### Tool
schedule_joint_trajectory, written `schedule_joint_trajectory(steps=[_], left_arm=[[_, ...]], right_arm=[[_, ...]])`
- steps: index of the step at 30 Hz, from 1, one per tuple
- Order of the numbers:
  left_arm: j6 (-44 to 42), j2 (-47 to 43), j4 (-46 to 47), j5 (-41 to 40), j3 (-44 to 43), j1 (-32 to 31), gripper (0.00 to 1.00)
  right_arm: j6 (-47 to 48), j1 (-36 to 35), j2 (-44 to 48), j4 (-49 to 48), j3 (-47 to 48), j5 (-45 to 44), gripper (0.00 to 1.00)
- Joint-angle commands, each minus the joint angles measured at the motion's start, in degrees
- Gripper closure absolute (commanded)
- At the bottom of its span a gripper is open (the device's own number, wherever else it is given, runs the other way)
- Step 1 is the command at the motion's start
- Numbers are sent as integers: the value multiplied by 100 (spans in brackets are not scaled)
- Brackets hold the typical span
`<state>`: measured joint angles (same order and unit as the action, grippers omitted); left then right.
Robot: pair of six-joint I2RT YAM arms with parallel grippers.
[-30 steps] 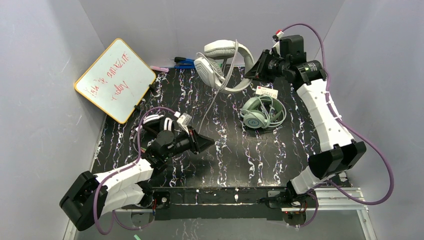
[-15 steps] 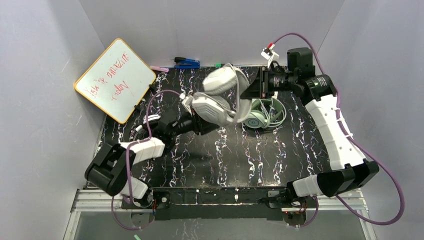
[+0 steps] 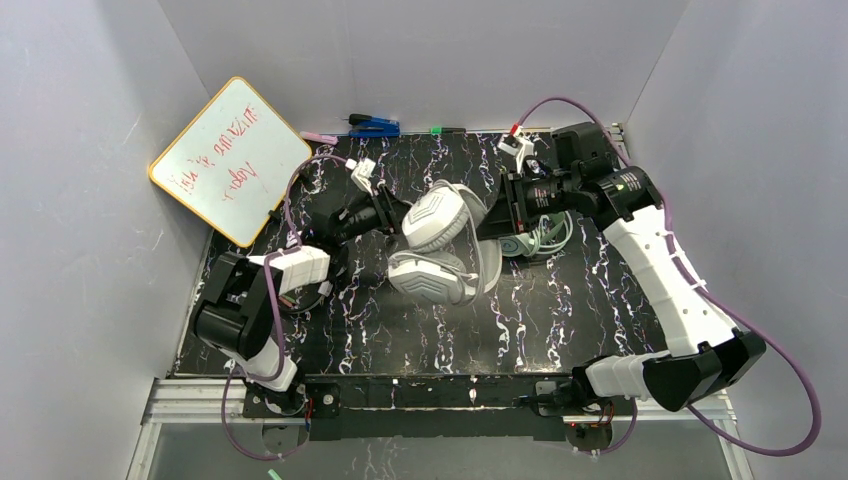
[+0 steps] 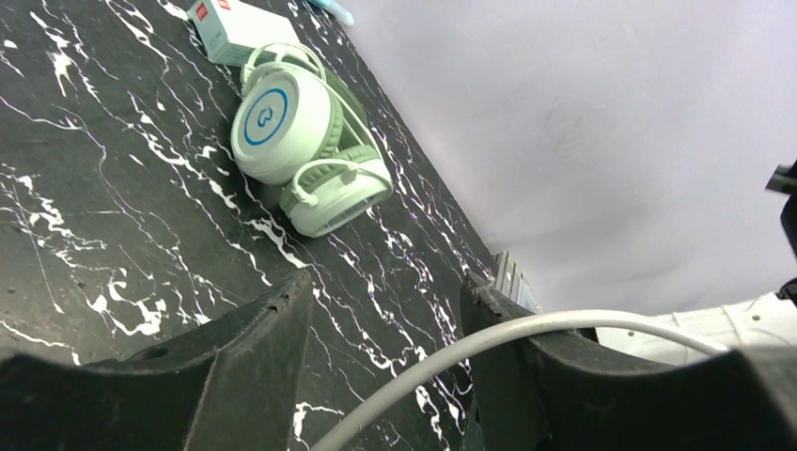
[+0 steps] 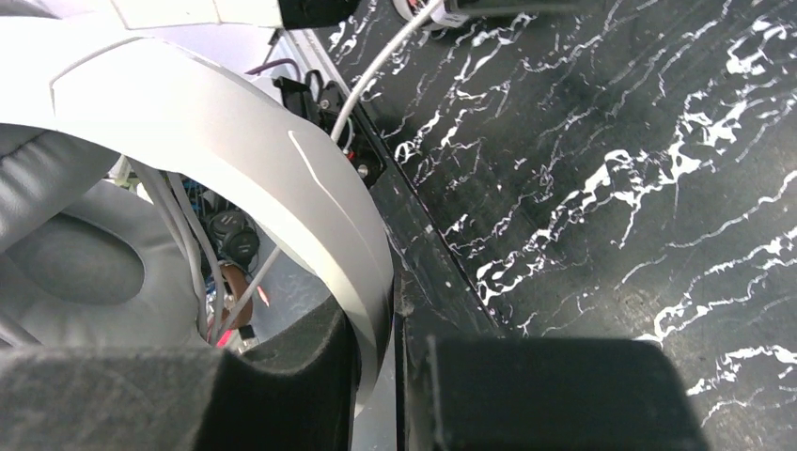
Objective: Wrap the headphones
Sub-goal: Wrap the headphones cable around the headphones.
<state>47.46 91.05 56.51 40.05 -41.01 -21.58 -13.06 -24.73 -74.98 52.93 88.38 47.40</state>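
The right gripper [image 5: 395, 349] is clenched on the headband [image 5: 235, 122] of the light grey headset [image 3: 437, 222]. The left gripper [image 4: 385, 324] is released, with the grey cable [image 4: 526, 331] crossing between its fingers [image 4: 249, 362]. The mint-green headset [image 4: 301, 141] lies on the desk [image 4: 94, 216] beyond it.

The left arm [image 3: 288, 270] and right arm [image 3: 655, 262] have white shells and black joints; purple cables [image 3: 550, 99] loop along both; the fingers [image 4: 249, 371] are black.

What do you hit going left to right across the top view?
First the whiteboard → left claw → light grey headset → mint-green headset.
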Motion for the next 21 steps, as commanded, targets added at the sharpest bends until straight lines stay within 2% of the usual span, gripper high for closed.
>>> schedule_joint_trajectory(steps=[1, 7, 9, 12, 14, 17, 21], left_arm=[[218, 167, 44, -1, -447, 185, 44], [361, 452, -80, 68, -1116, 412, 44], [301, 510, -281, 79, -1354, 465, 49], [315, 599, -432, 143, -1677, 542, 61], [246, 616, -608, 209, -1918, 581, 62], [-107, 576, -1294, 258, -2286, 608, 63], [-538, 483, -2189, 295, -2680, 609, 70]], right_arm=[[32, -112, 212, 230, 32, -216, 99], [120, -1037, 160, 517, -218, -1304, 99], [65, -1312, 105, 622, -288, -1834, 99], [21, -1617, -43, 841, -378, -2457, 99], [10, -1772, -157, 1002, -418, -2906, 99], [-87, -1914, -362, 1214, -489, -3616, 99], [-354, -1928, -561, 1258, -537, -4581, 99]])
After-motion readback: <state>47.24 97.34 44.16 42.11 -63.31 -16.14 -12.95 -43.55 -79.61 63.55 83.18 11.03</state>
